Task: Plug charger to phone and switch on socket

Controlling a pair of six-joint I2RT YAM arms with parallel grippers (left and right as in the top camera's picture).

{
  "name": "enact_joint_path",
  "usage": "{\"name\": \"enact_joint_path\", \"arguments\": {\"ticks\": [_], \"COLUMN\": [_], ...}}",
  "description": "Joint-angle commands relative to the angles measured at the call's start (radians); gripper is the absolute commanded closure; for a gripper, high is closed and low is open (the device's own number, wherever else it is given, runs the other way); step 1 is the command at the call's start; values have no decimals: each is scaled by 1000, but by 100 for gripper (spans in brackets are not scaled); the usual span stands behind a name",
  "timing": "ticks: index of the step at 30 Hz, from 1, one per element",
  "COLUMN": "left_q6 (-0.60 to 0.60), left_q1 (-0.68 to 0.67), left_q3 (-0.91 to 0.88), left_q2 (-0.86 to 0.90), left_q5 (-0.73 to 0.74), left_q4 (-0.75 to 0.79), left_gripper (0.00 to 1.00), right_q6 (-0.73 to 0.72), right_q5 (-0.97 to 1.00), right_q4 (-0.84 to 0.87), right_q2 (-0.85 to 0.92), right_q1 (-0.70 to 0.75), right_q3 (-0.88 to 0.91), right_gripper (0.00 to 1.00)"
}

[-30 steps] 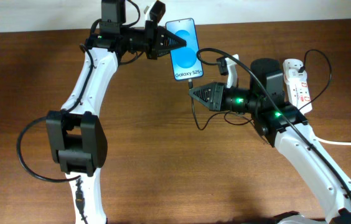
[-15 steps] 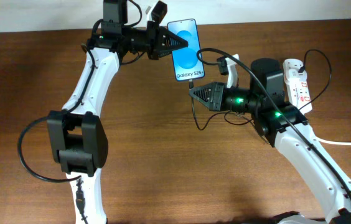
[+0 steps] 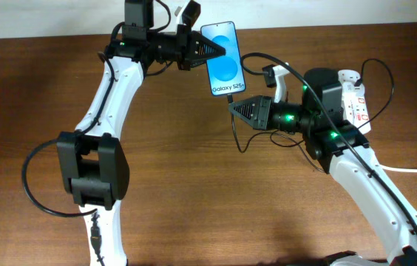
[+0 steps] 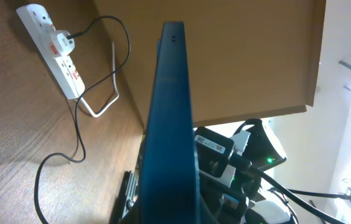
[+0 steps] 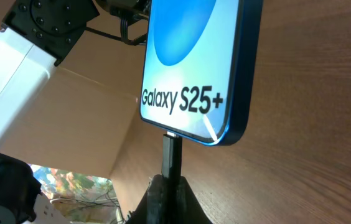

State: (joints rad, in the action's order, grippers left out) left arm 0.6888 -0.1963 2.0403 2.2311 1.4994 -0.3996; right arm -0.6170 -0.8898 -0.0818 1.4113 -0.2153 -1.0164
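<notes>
The phone (image 3: 223, 58) has a bright blue screen reading "Galaxy S25+". My left gripper (image 3: 210, 50) is shut on its upper part and holds it above the table's far edge. In the left wrist view the phone (image 4: 170, 124) shows edge-on. My right gripper (image 3: 235, 107) is shut on the charger's small black plug (image 5: 171, 154), whose tip meets the phone's (image 5: 194, 68) bottom edge. The thin black charger cable (image 3: 236, 137) hangs down from there. The white socket strip (image 3: 353, 100) with red switches lies at the right; it also shows in the left wrist view (image 4: 54, 50).
A thick white lead (image 3: 415, 171) runs from the socket strip off the right edge. A black cable (image 3: 378, 74) loops over the strip. The brown wooden table (image 3: 208, 207) stretches toward the front. The table's far edge (image 3: 341, 28) is just behind the phone.
Both grippers and the phone have shifted slightly to the right. The plug stays at the phone's bottom edge.
</notes>
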Motion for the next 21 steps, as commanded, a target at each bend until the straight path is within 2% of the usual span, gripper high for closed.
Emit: {"name": "enact_joint_path", "arguments": {"ticks": [1, 6, 12, 15, 17, 19, 21], "left_q6": [-31, -36, -148, -164, -164, -164, -165], "left_q1": [-26, -43, -44, -44, -44, -43, -41], "left_q3": [19, 19, 19, 19, 19, 19, 19], "left_q2": [-51, -51, -51, -51, -51, -51, -51], "left_q5": [74, 74, 74, 74, 74, 72, 73], "left_q4": [-6, -33, -161, -179, -179, -178, -178], "left_gripper": [100, 100, 100, 100, 100, 100, 100], "right_q6": [6, -16, -28, -28, -28, -28, -28], "right_q5": [41, 50, 56, 54, 43, 34, 33], "right_q4": [47, 90, 119, 118, 114, 99, 75], "right_q2": [3, 3, 5, 5, 5, 5, 5], "right_q1": [27, 28, 28, 28, 28, 27, 26], "right_q3": [-10, -10, -10, -10, -10, -10, -10], "right_gripper": [96, 96, 96, 95, 85, 68, 63]}}
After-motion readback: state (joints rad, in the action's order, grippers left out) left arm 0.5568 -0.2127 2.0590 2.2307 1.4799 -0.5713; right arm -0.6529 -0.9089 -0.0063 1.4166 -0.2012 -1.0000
